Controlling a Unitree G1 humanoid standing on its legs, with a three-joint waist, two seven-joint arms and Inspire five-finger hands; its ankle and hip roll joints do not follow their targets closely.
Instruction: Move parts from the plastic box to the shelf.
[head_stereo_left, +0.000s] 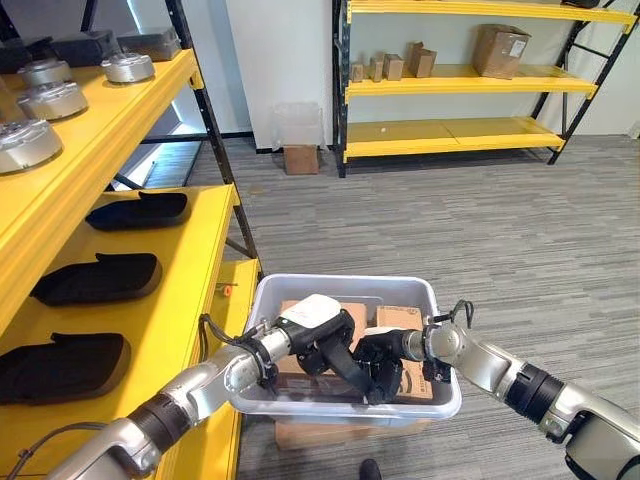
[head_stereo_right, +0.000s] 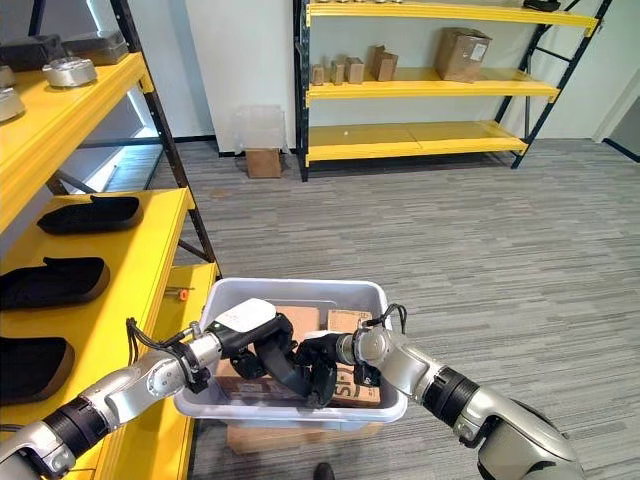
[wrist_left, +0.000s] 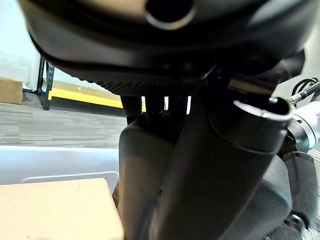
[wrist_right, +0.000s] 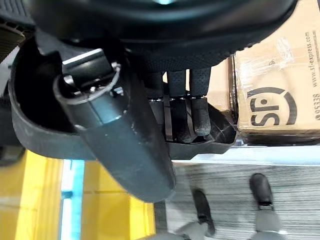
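Note:
A grey plastic box (head_stereo_left: 350, 286) stands on a cardboard carton beside the yellow shelf (head_stereo_left: 175, 300). Inside it, both hands hold one long, curved black part (head_stereo_left: 352, 374). My left hand (head_stereo_left: 316, 322), with its white cover, reaches in from the shelf side and curls over the part's upper end. My right hand (head_stereo_left: 386, 350) comes in from the other side. In the right wrist view its fingers (wrist_right: 185, 100) and thumb (wrist_right: 117, 140) close round the black part (wrist_right: 45, 130). The left wrist view shows the same part (wrist_left: 200, 195) right under the palm. Brown cardboard packs (head_stereo_left: 406, 318) lie beneath it in the box.
Three similar black parts (head_stereo_left: 100, 278) lie along the shelf's middle level. Silver round parts (head_stereo_left: 128, 67) sit on the level above. A second yellow rack (head_stereo_left: 460, 82) with cardboard boxes stands far across the grey floor. A brown carton (head_stereo_left: 330, 432) supports the plastic box.

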